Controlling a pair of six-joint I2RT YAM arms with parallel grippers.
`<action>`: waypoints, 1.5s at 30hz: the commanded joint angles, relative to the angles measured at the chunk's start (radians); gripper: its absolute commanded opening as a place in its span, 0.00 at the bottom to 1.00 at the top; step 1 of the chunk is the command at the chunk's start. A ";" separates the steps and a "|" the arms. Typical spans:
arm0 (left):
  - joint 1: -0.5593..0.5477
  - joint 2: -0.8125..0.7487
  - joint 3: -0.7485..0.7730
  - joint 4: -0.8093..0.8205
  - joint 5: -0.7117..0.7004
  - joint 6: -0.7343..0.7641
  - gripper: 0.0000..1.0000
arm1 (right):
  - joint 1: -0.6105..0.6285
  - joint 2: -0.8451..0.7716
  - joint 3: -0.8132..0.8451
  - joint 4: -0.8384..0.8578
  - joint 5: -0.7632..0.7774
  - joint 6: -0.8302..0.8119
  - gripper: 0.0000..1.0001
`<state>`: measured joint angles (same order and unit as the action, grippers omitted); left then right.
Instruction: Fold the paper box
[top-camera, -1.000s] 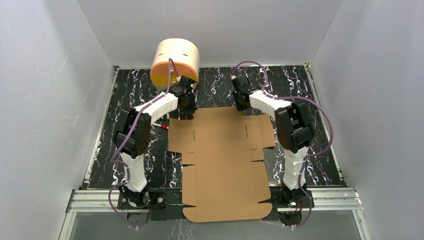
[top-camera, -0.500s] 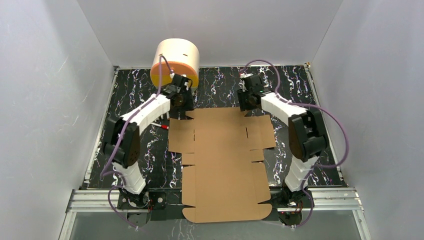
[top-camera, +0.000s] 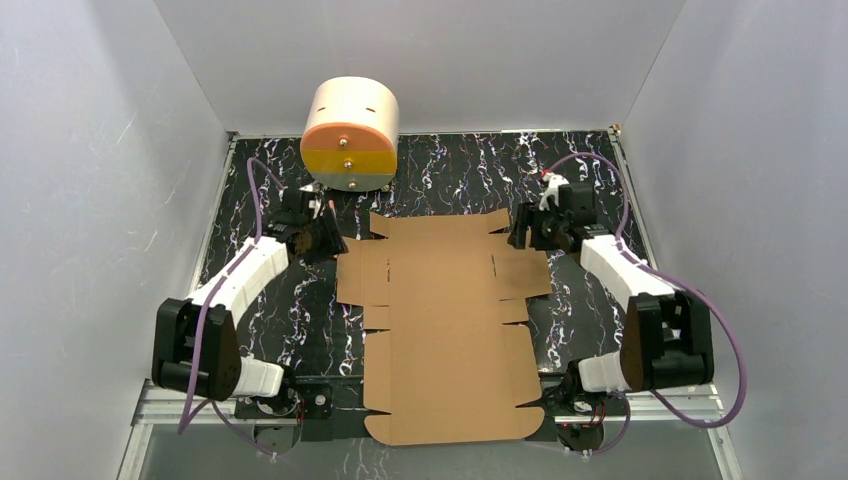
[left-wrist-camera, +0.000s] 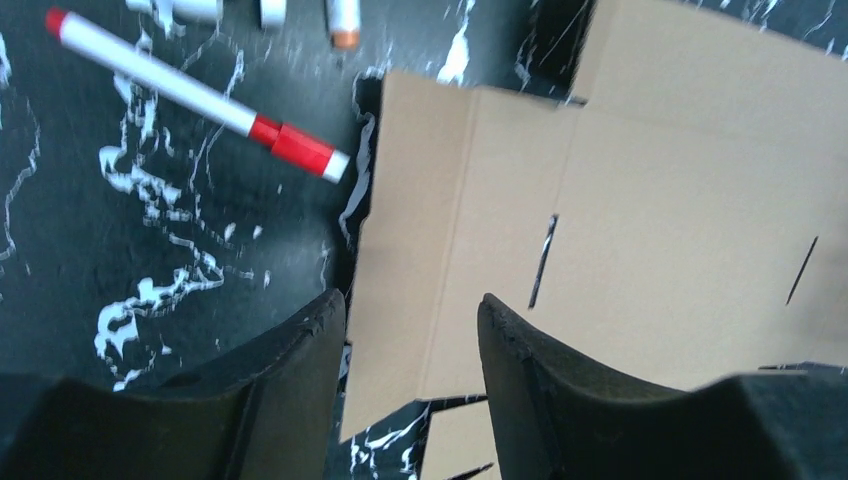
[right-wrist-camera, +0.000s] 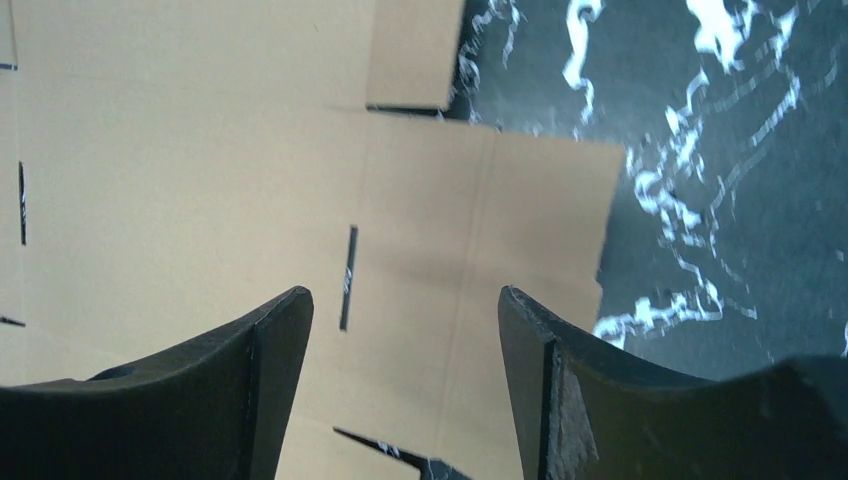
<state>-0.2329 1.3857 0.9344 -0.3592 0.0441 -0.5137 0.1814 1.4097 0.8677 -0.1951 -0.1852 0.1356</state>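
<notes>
The paper box (top-camera: 445, 320) lies flat and unfolded on the dark marbled table, a brown cardboard sheet with flaps, slots and creases that reaches past the near edge. My left gripper (top-camera: 322, 238) hovers just off the sheet's far-left flap (left-wrist-camera: 420, 240), open, nothing between its fingers. My right gripper (top-camera: 524, 230) hangs open at the far-right flap (right-wrist-camera: 520, 230), and it too holds nothing. In the wrist views each gripper, left (left-wrist-camera: 411, 308) and right (right-wrist-camera: 404, 300), looks down on the cardboard from above without touching it.
A cream cylinder (top-camera: 350, 133) with an orange and yellow front stands at the back of the table, left of centre. A red-and-white marker (left-wrist-camera: 195, 92) lies on the table left of the sheet. White walls enclose the table on three sides.
Both arms have swung outward and back from the sheet's far edge, the left one leftward, the right one rightward. Both grippers have opened. The cardboard lies where it was.
</notes>
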 joint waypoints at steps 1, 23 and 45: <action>0.024 -0.103 -0.095 0.003 0.065 -0.022 0.50 | -0.092 -0.112 -0.103 0.082 -0.129 0.047 0.78; 0.041 -0.010 -0.200 0.087 0.220 -0.093 0.46 | -0.275 -0.028 -0.287 0.211 -0.313 0.110 0.57; 0.105 0.024 -0.155 -0.012 0.171 0.009 0.48 | -0.275 -0.018 -0.290 0.235 -0.339 0.094 0.46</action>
<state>-0.1329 1.3880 0.7784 -0.3653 0.1429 -0.5236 -0.0906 1.3922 0.5728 0.0032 -0.4873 0.2501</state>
